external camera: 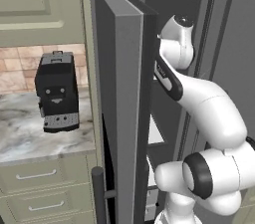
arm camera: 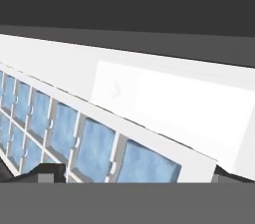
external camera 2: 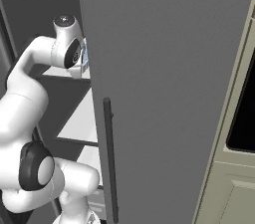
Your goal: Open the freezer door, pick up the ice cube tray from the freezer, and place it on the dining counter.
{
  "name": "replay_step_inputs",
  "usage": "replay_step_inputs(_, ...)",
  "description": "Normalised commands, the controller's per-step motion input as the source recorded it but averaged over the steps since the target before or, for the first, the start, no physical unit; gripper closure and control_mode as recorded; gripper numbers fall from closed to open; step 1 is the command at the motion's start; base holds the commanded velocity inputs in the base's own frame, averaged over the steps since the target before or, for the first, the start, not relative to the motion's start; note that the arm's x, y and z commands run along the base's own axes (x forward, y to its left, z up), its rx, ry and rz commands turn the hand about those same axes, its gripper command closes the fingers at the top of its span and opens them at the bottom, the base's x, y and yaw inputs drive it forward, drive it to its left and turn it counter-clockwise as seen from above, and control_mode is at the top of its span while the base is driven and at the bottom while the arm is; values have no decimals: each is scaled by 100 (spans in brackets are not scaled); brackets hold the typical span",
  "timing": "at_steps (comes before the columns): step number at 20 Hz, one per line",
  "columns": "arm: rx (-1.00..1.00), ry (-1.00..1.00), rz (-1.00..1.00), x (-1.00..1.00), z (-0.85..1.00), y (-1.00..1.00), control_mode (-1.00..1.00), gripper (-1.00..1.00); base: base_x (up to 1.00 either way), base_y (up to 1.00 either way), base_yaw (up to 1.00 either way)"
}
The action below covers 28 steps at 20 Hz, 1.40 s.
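While my gripper [arm camera: 134, 177] hangs with jaws spread wide (nothing held), the ice cube tray [arm camera: 94, 143] lies on the white freezer shelf [arm camera: 189, 103] between them, long axis running across the fingers.

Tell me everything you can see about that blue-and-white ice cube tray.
The ice cube tray is a white, plastic-looking grid of square cells, each filled pale blue, at least two rows visible. In the hand view it lies flat on a white freezer shelf, running diagonally off the picture's left and bottom edges. The open gripper sits right over it, one dark fingertip at each side of its near end; contact cannot be told. A sliver shows behind the robot's wrist.
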Motion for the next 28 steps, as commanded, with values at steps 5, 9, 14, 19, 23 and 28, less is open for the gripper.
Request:
replay_step_inputs(5, 0, -6, 0, 13, -1, 5, -100, 100, 0, 0, 0)
replay_step_inputs(9, 0, -7, 0, 1, 0, 3, -100, 100, 0, 0, 0)
replay_step_inputs(14, 0, -7, 0, 0, 0, 2, -100, 100, 0, 0, 0)
replay_step_inputs(19, 0, -9, 0, -9, 9, 0, -100, 100, 0, 0, 0)
replay_step_inputs(23, 0, -4, -1, -7, 19, 0, -100, 100, 0, 0, 0)
replay_step_inputs(28, 0, -6, 0, -10, 38, 0, -100, 100, 0, 0, 0)
